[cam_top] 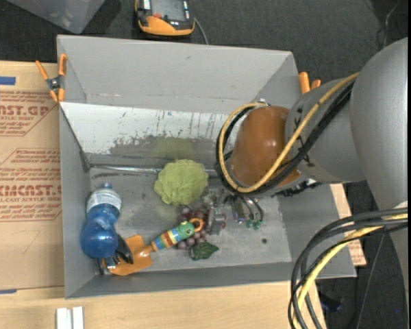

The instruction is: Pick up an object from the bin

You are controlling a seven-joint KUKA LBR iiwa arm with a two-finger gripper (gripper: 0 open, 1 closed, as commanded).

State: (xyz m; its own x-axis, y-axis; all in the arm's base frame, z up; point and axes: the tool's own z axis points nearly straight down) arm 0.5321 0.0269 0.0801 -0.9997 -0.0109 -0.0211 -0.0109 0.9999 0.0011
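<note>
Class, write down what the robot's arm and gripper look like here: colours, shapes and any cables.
The arm is thick, rounded and pale grey. At its wrist sits a glossy orange-brown domed cover. Yellow and black cables loop round that cover and run back along the arm. The gripper is a small dark metal piece below the cover.
</note>
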